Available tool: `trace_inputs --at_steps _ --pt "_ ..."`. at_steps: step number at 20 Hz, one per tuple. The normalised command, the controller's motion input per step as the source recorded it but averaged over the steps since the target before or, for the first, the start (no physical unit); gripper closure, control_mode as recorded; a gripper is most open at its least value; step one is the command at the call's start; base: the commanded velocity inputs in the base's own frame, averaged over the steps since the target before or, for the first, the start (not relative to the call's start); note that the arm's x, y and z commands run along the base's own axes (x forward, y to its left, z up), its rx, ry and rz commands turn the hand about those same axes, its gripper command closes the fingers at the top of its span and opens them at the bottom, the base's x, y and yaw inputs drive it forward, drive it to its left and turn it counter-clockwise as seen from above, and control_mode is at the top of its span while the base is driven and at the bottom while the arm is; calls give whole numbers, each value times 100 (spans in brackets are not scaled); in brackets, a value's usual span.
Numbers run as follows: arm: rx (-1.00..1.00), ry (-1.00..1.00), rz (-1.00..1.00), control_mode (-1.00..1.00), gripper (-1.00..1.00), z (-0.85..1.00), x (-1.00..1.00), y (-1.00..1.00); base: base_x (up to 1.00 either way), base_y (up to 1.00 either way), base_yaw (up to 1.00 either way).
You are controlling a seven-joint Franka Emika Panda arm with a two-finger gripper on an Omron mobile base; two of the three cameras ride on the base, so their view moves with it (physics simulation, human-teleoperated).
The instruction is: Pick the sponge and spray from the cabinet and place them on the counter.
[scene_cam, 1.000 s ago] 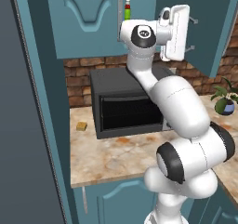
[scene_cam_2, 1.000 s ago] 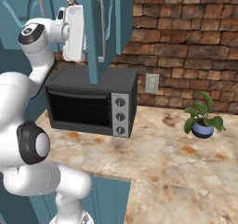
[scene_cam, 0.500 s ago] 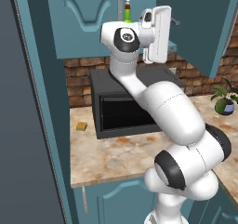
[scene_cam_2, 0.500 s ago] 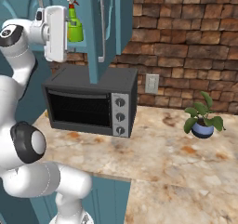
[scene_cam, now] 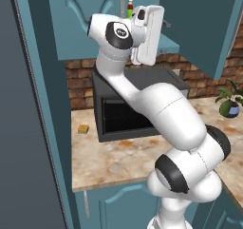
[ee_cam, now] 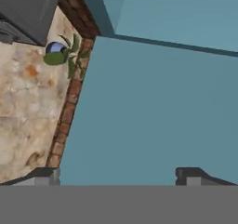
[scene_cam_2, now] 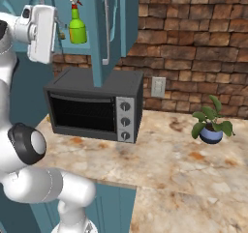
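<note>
Spray (scene_cam_2: 76,22) stands upright on the cabinet (scene_cam_2: 114,19) shelf, above the microwave (scene_cam_2: 94,105). A small tan bit just left of it, half hidden by my hand, may be the sponge; can't tell. My gripper (ee_cam: 125,174) is up at shelf height, left of the spray, jaws wide apart, holding nothing, facing an open door panel rather than the bottle. Risks, as I judge: swinging in, I clip the door or shelf edge, or nudge the narrow bottle over. Counter (scene_cam_2: 169,154) below has room near the plant (scene_cam_2: 211,124).
</note>
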Motion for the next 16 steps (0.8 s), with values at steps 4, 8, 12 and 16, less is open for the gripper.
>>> trace_inputs --at_steps 4,8,12,16 --pt "13 -4 14 -100 -100 0 0 40 0 0 0" --pt "17 -9 22 -100 -100 -1 -2 46 0 0 0" --pt "11 -30 23 -100 -100 -7 -14 39 0 0 0" --pt "16 -19 23 -100 -100 0 0 29 0 0 0"
